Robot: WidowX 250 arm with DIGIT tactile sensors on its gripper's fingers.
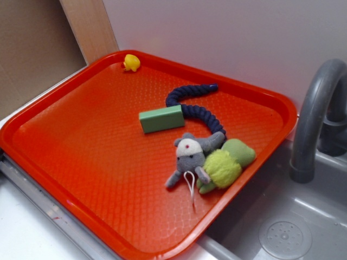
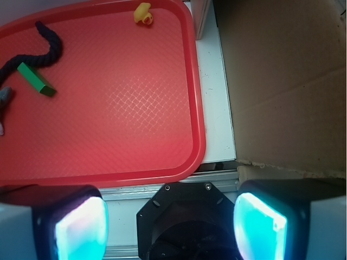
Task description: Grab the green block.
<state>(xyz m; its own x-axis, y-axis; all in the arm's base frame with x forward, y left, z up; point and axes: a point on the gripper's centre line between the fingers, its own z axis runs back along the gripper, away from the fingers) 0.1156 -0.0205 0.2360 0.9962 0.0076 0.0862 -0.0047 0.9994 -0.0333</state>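
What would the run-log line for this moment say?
phase: approach | gripper: open, empty, off tray edge | green block: flat on red tray, touching navy rope | contact: none

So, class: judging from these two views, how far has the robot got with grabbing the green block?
Nothing is done yet. The green block lies untouched on the red tray, beside the navy rope. The pincer is open and empty, off the tray's edge. Approach, descent and grasp all remain.
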